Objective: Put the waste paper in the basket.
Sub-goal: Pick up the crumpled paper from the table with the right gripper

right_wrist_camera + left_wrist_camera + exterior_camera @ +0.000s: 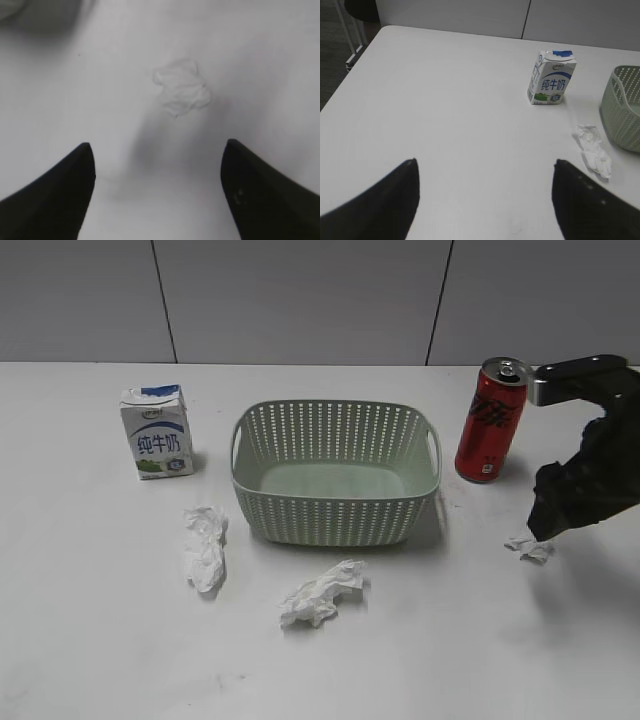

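The pale green basket (335, 473) stands empty at the table's middle; its edge shows in the left wrist view (622, 107). Three crumpled white paper wads lie on the table: one left of the basket (205, 548) (592, 148), one in front of it (322, 594), and a smaller one at the right (529, 547) (182, 89). My right gripper (545, 523) (157, 150) is open and empty, hovering just above and behind the small wad. My left gripper (485, 167) is open and empty over bare table; it does not show in the exterior view.
A blue-and-white milk carton (157, 431) (551, 77) stands at the back left. A red drink can (490, 420) stands right of the basket, close to my right arm. The table's left edge (345, 75) drops to dark floor.
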Robot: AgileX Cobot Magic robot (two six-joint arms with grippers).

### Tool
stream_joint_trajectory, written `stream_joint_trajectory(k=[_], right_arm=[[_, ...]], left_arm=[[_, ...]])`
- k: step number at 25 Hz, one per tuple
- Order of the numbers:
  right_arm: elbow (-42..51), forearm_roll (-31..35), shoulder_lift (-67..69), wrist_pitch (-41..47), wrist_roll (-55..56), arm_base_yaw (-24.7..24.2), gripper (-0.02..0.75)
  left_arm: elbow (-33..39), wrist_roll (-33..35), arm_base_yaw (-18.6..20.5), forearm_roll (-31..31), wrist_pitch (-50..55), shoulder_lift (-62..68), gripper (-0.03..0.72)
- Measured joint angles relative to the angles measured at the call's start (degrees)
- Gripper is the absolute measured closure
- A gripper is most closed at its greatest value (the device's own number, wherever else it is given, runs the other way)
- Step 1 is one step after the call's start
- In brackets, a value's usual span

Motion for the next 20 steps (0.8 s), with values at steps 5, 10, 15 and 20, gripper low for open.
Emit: stream_joint_trajectory(k=[5, 10, 15, 20], right_arm=[[-1.2, -2.2, 6.5, -7.8, 0.1, 1.2, 0.146], [-1.2, -2.9, 10.7, -12.7, 1.8, 1.2, 0.146], [-1.2, -5.1, 14.2, -13.6, 5.0, 1.2, 0.147], [-1.2, -6.2, 17.1, -14.1, 5.7, 1.2, 0.180]], left_arm=[[0.0, 0.0, 0.0, 0.0, -0.1, 0.0, 0.080], [0.0, 0.0, 0.0, 0.0, -0.1, 0.0, 0.086], [0.0, 0.0, 0.0, 0.0, -0.1, 0.0, 0.090], [0.0, 0.0, 0.0, 0.0, -0.1, 0.0, 0.090]])
